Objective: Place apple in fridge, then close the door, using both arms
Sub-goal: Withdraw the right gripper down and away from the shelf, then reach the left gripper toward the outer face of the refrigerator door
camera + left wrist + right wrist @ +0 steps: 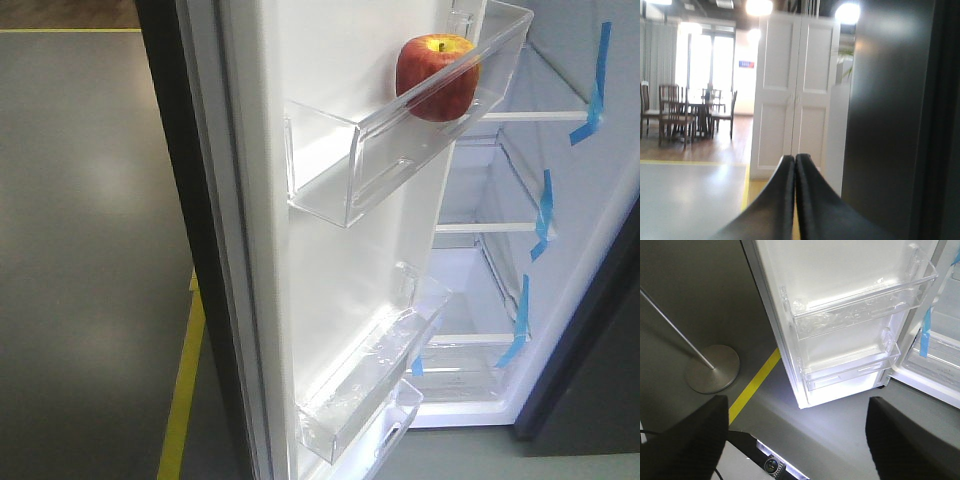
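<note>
The red apple (437, 78) with yellow patches rests in the top clear bin (400, 150) on the white inner face of the open door (330, 260). Behind it to the right is the fridge (480, 290), with its white lining and blue-taped shelves. No gripper shows in the front view. My left gripper (795, 159) is shut on nothing, its fingers pressed together, just left of the door's dark grey outer panel (885, 115). My right gripper (797, 402) hangs wide open and empty above the floor, looking down at the door's two lower bins (850, 315).
A yellow floor line (185, 390) runs under the door's edge. A round metal stand base (712, 368) with a slanted pole sits left of the door. The robot's own base (772, 465) is below the right gripper. White cabinet doors (795, 95) and dining chairs (685, 112) stand far off.
</note>
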